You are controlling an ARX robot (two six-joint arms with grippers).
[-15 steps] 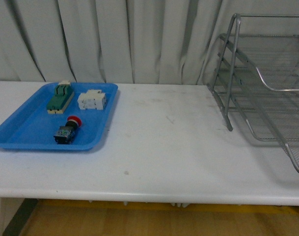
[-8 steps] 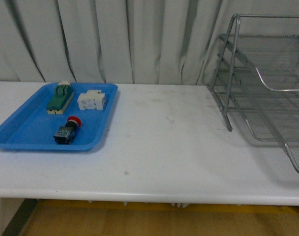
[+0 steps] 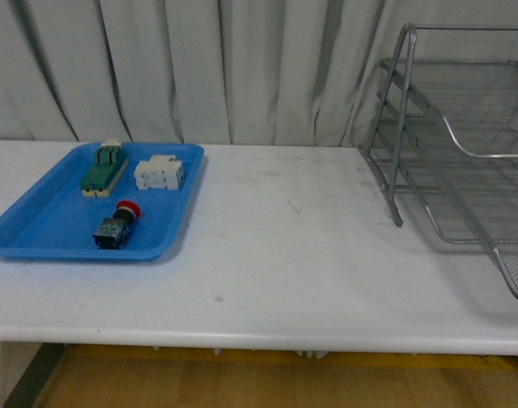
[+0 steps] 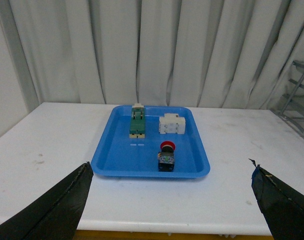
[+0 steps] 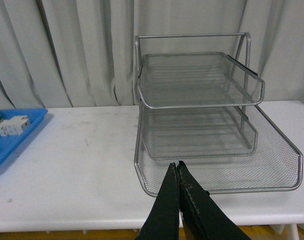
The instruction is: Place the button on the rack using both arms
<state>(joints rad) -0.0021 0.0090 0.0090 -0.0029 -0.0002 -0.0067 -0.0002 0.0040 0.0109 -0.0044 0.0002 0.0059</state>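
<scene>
In my front view, the button lies on its side in the blue tray at the left of the frame, with its red cap pointing away from me. The rack stands at the right edge, on the white table. My left gripper is spread wide. My right gripper is pressed together and holds nothing.

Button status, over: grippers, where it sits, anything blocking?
Left gripper open, empty. Right gripper shut, empty. Button lying in blue tray, untouched; rack holds nothing visible. Nothing seen between tray and rack.
</scene>
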